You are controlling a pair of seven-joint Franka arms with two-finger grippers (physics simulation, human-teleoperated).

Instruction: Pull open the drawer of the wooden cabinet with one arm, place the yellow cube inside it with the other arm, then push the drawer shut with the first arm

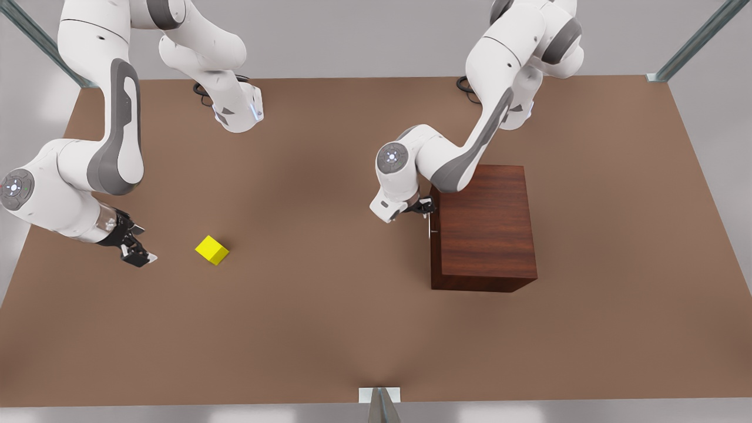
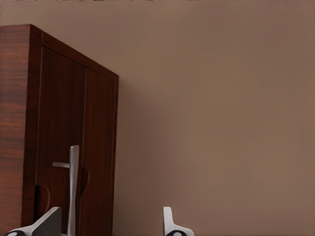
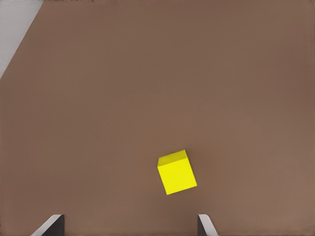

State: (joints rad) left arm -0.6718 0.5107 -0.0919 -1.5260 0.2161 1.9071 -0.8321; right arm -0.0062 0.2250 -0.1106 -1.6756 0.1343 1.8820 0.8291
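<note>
Left gripper (image 1: 427, 207), fingers spread, sat at the closed drawer's thin silver bar handle (image 2: 73, 189); right gripper (image 1: 136, 249), fingers apart, hovered near the small bright yellow cube (image 1: 212, 250).

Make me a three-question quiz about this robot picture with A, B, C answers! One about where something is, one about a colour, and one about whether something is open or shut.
1. Where is the yellow cube?
A. on the table
B. on the cabinet
C. in a gripper

2. What colour is the wooden cabinet?
A. white
B. reddish-brown
C. green

3. How is the drawer?
A. pulled out
B. missing
C. shut

Answers:
1. A, it lies on the brown table, apart from the open right gripper.
2. B, dark wood grain shows.
3. C, its front sits flush, with the open left gripper at the handle.
</note>
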